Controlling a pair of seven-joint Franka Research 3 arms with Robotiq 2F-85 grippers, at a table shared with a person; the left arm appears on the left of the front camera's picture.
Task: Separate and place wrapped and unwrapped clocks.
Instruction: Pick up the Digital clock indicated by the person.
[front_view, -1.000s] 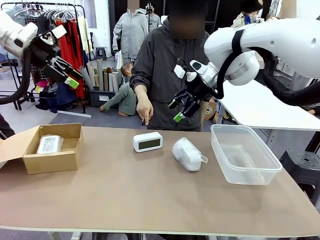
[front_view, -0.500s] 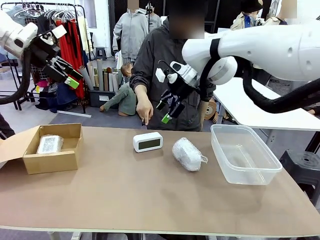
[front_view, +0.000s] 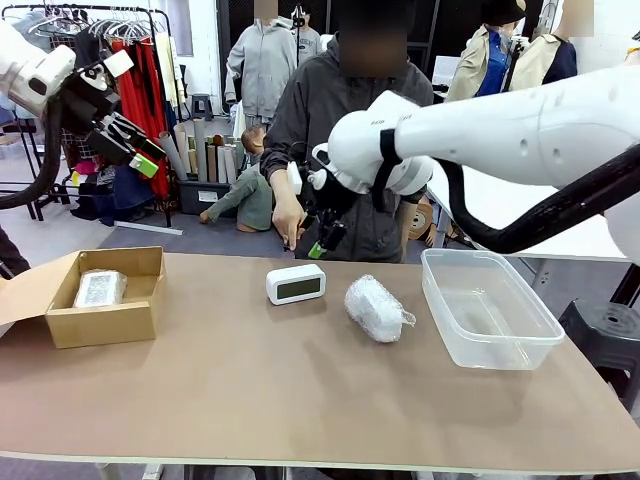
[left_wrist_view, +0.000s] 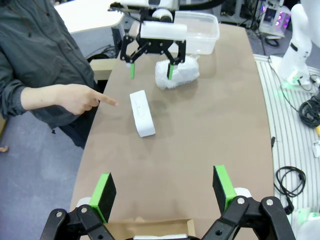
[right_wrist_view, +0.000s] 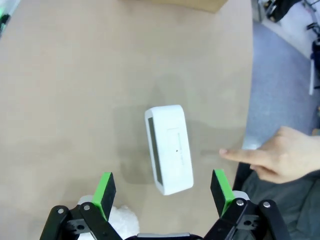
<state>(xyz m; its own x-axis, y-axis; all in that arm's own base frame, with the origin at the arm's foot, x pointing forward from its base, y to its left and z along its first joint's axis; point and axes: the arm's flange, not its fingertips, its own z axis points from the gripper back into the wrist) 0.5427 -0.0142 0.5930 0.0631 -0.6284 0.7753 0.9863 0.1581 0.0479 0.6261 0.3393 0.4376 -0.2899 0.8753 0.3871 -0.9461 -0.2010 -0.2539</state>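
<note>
Right jaws wide, empty, above the bare clock (right_wrist_view: 169, 149); left jaws wide, empty, raised | brown surface (front_view: 300, 400): wrapped clock (front_view: 375, 308) beside bare clock, second wrapped clock (front_view: 99, 288) in box (front_view: 100, 325), tub (front_view: 495, 352) right | person's hand (right_wrist_view: 277, 155) points at bare clock | clothes rack (front_view: 155, 75) behind | right arm has moved leftward.

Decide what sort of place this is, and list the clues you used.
Probably a robot lab or workshop sharing space with clothing storage: a clothes rack hung with garments, rolls of material standing beside it, and loose cables on the floor by the brown table.
</note>
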